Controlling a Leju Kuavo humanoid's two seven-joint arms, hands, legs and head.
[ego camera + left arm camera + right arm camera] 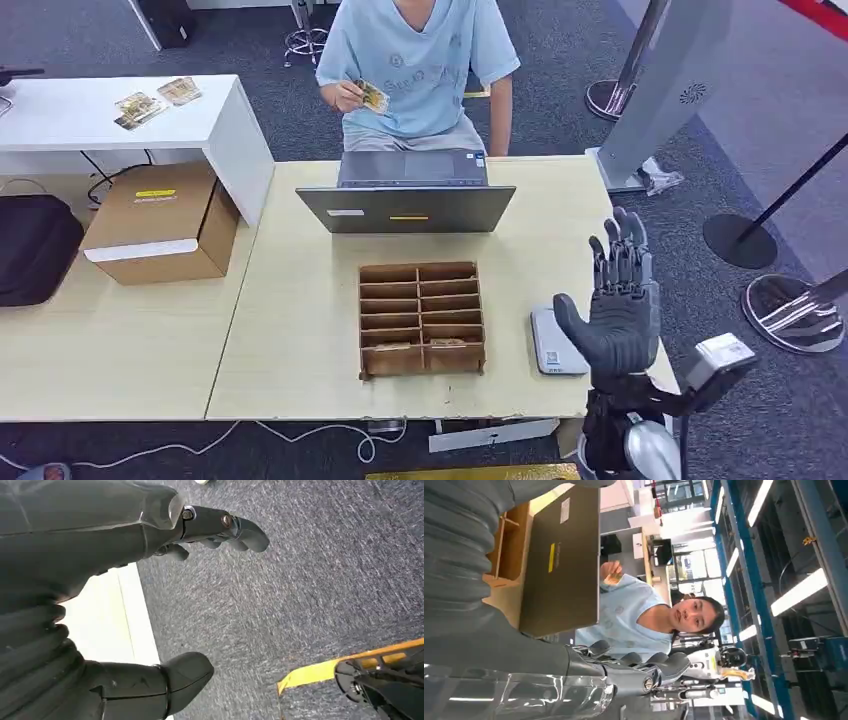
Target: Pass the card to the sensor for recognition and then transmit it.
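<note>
We see our right hand (622,305) raised over the right end of the table (300,370), palm forward, fingers (625,262) spread and extended, nothing in it. It hovers well above the grey sensor (550,345), which lies flat on the table right of the wooden divider tray (421,318).

The card (373,97) is not with us: a person in a light blue shirt (420,60) sits behind the laptop (405,205) and holds the card up in one hand (350,93), well apart from our hand. The right wrist view shows the same: card (614,578) pinched in the person's hand above the laptop lid (559,565), our fingers (639,662) stretched out in the foreground, empty.

Left hand (150,605) hangs beside the table edge, looking down at grey carpet (300,590). Its thumb (175,680) and fingers (225,527) stand apart with nothing between them.

Two slots in the tray's nearest row hold something flat; we can't tell what. A cardboard box (160,222) and a black bag (35,248) sit on the left table, and more cards (158,100) lie on the white desk (90,115) beyond.
</note>
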